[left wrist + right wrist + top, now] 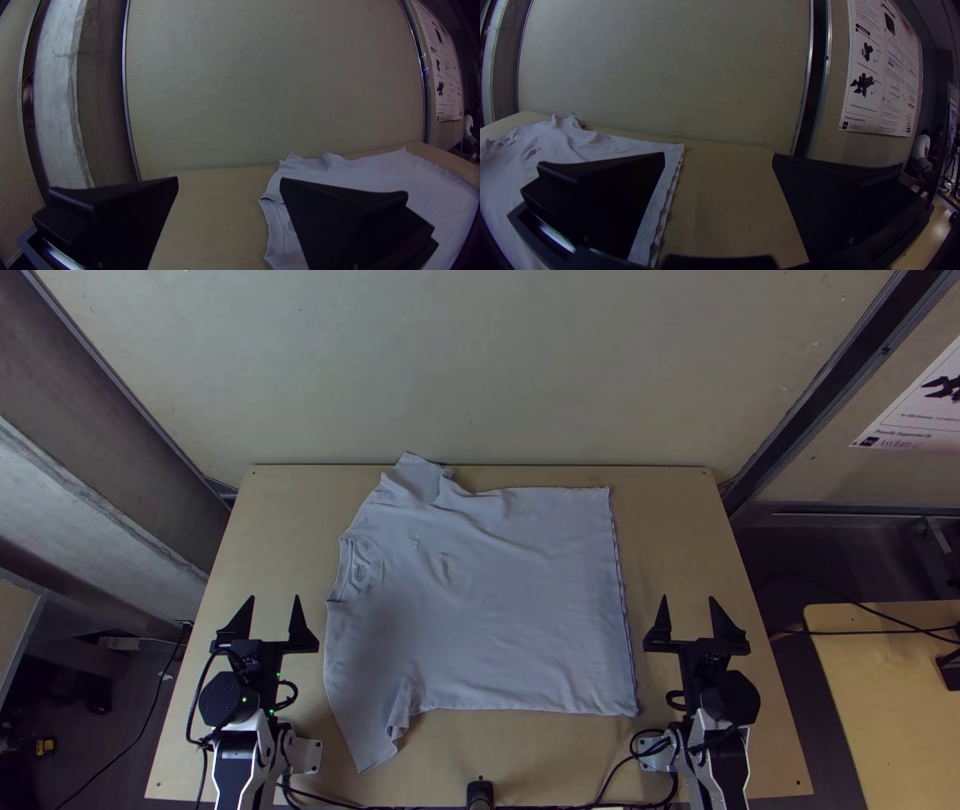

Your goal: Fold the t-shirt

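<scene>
Apparently at the start, with the spread shirt (490, 600) awaiting every fold and with left gripper (275, 598) and right gripper (688, 599) open.

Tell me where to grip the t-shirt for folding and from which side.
I'd pinch the near hem corner, coming in low from the right with the right hand, which stands open just beyond the hem. The t-shirt lies spread flat, and that corner is square and uncreased, with bare table around it, so its edge should be reachable.
</scene>
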`<action>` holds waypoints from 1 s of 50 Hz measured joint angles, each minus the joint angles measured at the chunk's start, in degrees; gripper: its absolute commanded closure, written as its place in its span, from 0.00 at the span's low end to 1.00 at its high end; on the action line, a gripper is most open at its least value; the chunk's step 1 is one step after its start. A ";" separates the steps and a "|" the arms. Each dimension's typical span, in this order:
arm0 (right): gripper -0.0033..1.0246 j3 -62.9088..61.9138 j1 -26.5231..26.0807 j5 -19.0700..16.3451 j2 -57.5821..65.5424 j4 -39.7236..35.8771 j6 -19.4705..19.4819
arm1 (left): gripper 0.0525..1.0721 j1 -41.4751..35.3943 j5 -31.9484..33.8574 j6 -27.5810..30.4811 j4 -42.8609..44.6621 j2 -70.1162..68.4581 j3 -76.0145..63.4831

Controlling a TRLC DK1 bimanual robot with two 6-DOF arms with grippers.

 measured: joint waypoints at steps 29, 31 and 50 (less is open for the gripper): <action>0.04 0.00 0.02 0.00 0.00 0.00 0.63 | 0.04 0.00 0.00 0.00 0.00 0.00 0.00; 0.04 0.00 0.02 0.00 0.00 0.00 0.63 | 0.04 0.00 0.00 0.00 0.00 0.00 0.00; 0.04 0.00 0.07 0.00 0.00 0.00 0.63 | 0.04 0.00 0.87 -0.22 -0.09 0.00 0.00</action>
